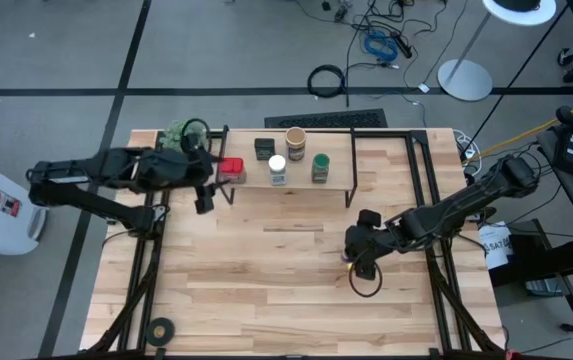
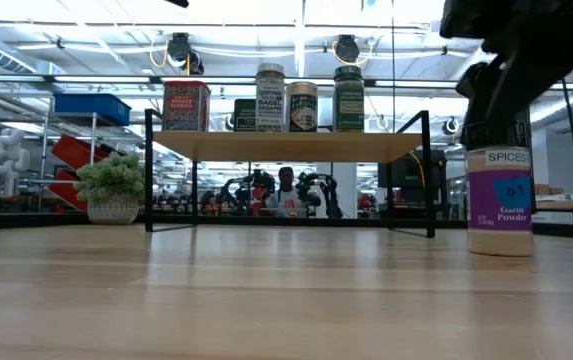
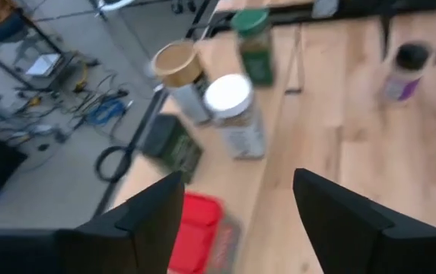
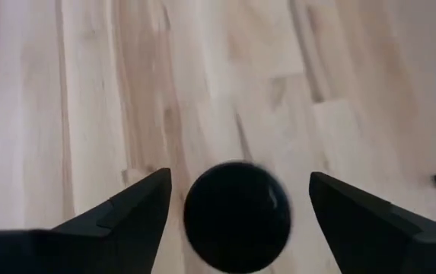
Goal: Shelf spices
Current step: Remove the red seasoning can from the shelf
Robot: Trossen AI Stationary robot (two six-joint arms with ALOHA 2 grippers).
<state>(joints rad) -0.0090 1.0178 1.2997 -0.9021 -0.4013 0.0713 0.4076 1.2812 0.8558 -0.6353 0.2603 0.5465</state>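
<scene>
While our right gripper (image 4: 237, 221) hangs wide open straddling the upright garlic powder jar (image 2: 499, 200) below it, our left gripper (image 3: 237, 228) hovers open beside the shelf (image 1: 286, 178).

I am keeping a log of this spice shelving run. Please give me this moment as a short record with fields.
shelf: low rack at the table's far edge
on shelf: red tin, dark square tin, white-lidded jar, tan cylinder, green-lidded jar
not shelved: garlic powder jar, upright on the tabletop
right gripper: open, fingers on either side of that jar's dark lid, not touching
left gripper: open, empty, by the shelf's red-tin end
plant ball: beside the shelf
</scene>
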